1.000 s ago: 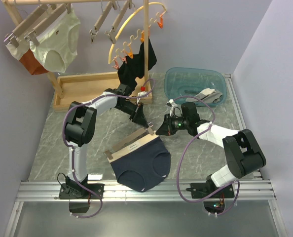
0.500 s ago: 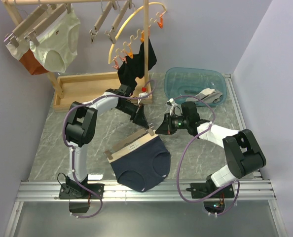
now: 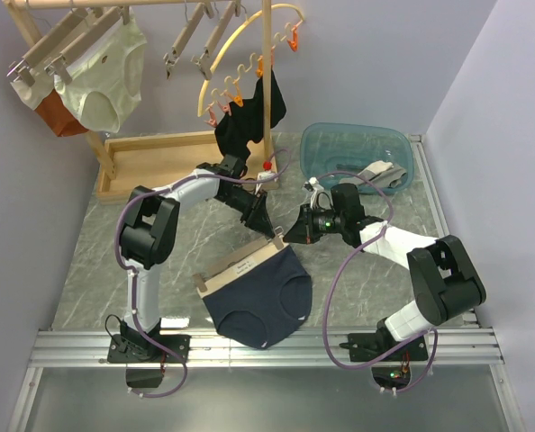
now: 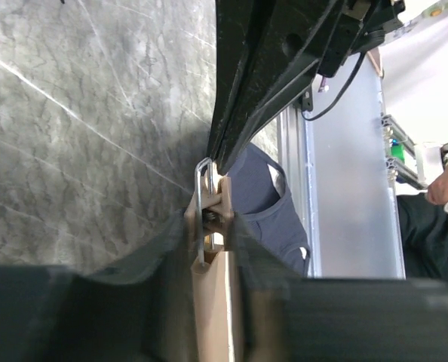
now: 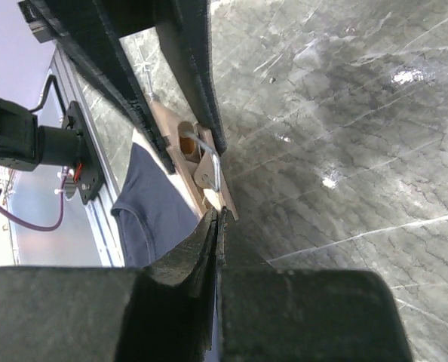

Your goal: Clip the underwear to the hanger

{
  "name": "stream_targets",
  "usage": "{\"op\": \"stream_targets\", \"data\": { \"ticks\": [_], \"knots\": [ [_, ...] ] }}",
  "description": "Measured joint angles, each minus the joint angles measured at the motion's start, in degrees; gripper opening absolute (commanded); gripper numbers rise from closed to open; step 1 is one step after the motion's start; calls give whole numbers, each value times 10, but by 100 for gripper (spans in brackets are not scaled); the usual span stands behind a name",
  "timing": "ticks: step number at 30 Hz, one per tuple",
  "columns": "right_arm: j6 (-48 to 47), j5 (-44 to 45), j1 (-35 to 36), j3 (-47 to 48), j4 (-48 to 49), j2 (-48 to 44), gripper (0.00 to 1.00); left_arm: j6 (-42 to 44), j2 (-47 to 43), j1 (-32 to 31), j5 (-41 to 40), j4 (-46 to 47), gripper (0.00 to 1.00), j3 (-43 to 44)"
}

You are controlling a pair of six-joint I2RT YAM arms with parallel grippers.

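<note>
The navy underwear [image 3: 254, 301] lies flat on the table, its tan waistband along the light-wood hanger [image 3: 240, 264]. My left gripper [image 3: 267, 227] reaches down to the bar's right end. In the left wrist view its fingers [image 4: 175, 245] hug both sides of the hanger [image 4: 213, 294] just behind the metal clip [image 4: 203, 211], with the underwear [image 4: 265, 204] beyond. My right gripper [image 3: 290, 238] is shut. In the right wrist view its tip [image 5: 220, 217] touches the bar's end corner beside the clip [image 5: 207, 166]; nothing shows between its fingers. The underwear [image 5: 160, 211] lies to the left.
A wooden rack at the back carries cream briefs [image 3: 101, 76], spare wooden hangers [image 3: 191, 40] and a yellow hanger with orange pegs holding a black garment [image 3: 249, 112]. Its tray base [image 3: 164, 157] stands back left. A blue plastic tub [image 3: 358, 153] sits back right.
The left gripper has shifted slightly down and right, and its jaws have eased a little wider around the clip end. The hanger bar has nudged slightly. The right gripper has stayed shut in place.
</note>
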Motion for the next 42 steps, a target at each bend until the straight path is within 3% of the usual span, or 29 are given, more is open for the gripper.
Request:
{"op": "stream_targets", "data": {
  "ticks": [14, 22, 25, 26, 28, 29, 30, 38, 40, 42],
  "knots": [
    [-13, 12, -2, -1, -6, -18, 0, -48, -23, 14, -71, 20, 67, 17],
    [-57, 45, -3, -1, -73, -18, 1, -81, -157, 80, -142, 40, 82, 33],
    [-74, 63, -3, 9, -114, -10, 21, -86, -234, 97, -160, 54, 87, 5],
    [-79, 68, -3, 15, -128, -5, 34, -87, -263, 100, -165, 58, 90, -10],
    [-90, 86, -3, 33, -161, 7, 48, -90, -307, 104, -174, 62, 95, -38],
    [-95, 94, -3, 42, -179, 9, 63, -94, -328, 107, -179, 63, 95, -53],
    [-99, 102, -3, 49, -194, 10, 67, -99, -342, 109, -183, 63, 95, -67],
    [-211, 173, 12, 188, -326, 19, 69, -136, -397, 159, -198, 60, 96, -151],
    [-257, 197, 40, 229, -346, 34, 82, -153, -408, 173, -193, 63, 96, -168],
    [-297, 213, 74, 261, -361, 54, 85, -176, -419, 187, -184, 68, 96, -182]
  ]
}}
